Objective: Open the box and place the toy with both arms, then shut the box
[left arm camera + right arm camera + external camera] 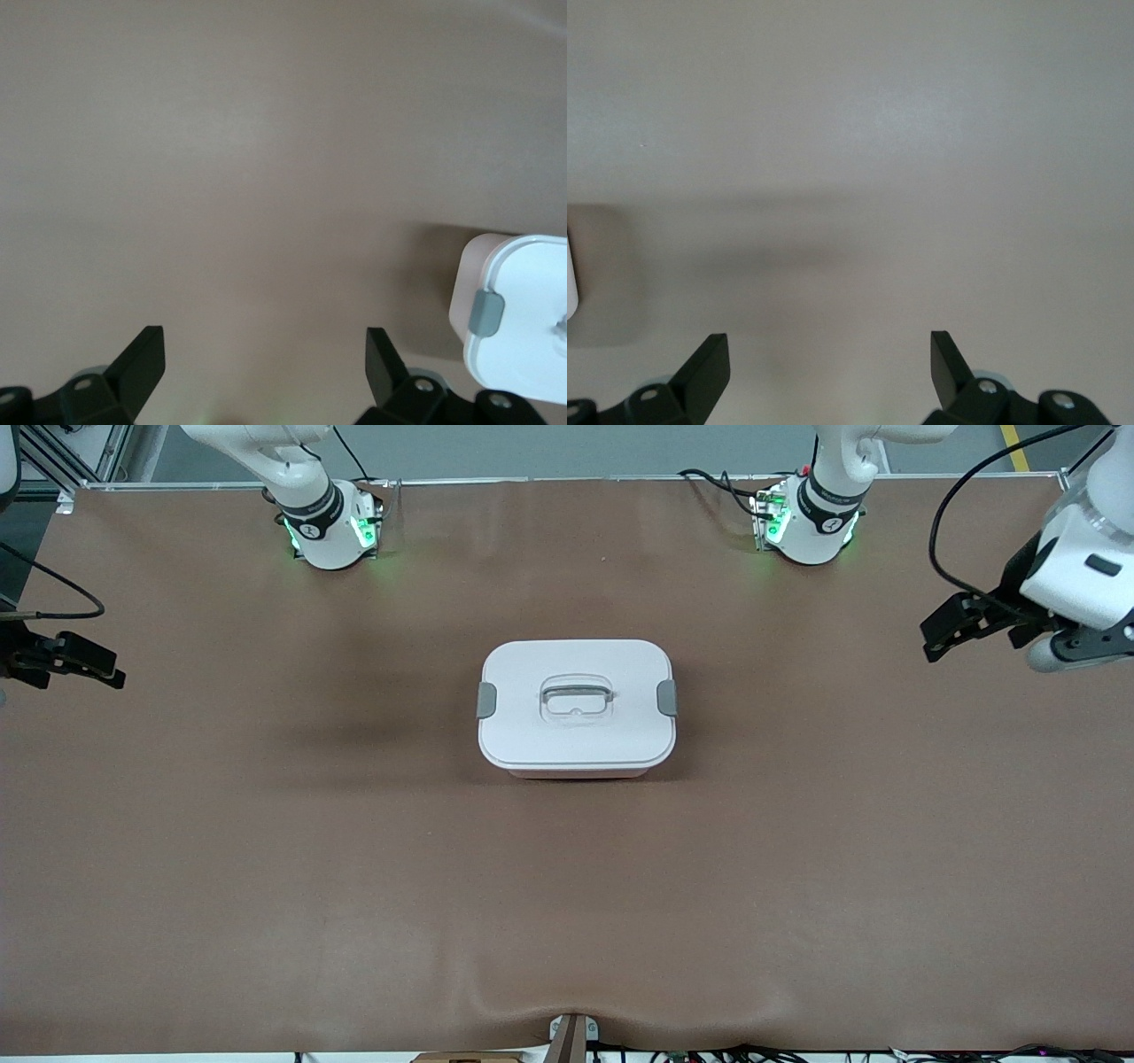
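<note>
Rounded white-lidded pink plastic box (577,707) sits mid-table on matte brown mat (266,824), grey clips down. Left gripper (952,631) and right gripper (75,662) hang over table ends, fingers spread, empty.

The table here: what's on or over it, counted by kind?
Boxes: 1, the box, white lid on, mid-table.
Grey clips on its lid: 2, one at each end.
Grippers: 2, the left gripper and the right gripper, both open, each over its own end of the table.
Toys: 0 in view.
Total: 5.
</note>
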`<control>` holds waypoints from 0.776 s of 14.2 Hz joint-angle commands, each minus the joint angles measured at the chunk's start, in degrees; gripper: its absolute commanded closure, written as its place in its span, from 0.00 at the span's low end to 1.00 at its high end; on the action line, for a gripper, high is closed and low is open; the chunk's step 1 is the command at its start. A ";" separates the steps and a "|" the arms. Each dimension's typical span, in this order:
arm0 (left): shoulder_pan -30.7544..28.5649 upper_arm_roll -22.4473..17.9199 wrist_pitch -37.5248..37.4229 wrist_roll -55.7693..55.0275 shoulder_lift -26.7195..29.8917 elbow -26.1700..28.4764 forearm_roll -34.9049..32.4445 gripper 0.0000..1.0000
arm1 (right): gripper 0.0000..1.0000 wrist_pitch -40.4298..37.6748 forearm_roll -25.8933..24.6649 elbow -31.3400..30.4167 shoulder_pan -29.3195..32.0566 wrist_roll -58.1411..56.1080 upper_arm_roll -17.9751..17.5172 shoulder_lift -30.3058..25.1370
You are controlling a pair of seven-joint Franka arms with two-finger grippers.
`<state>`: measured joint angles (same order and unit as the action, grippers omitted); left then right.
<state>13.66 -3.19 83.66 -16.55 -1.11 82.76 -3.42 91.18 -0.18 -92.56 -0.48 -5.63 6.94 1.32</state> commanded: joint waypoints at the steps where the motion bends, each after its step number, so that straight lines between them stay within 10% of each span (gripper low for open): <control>1: -1.34 -0.33 0.45 3.36 4.18 4.68 0.96 0.00 | 0.00 -0.57 0.18 1.07 1.18 -0.26 -0.79 0.18; 11: -3.11 0.02 0.98 4.08 4.89 5.13 0.17 0.00 | 0.00 -0.30 0.10 1.33 1.18 -0.17 -0.79 0.18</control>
<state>10.86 -3.26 84.25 -13.34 2.99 87.29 -3.40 91.32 -0.18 -92.17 -0.48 -5.63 6.96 1.32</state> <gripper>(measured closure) 0.000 0.000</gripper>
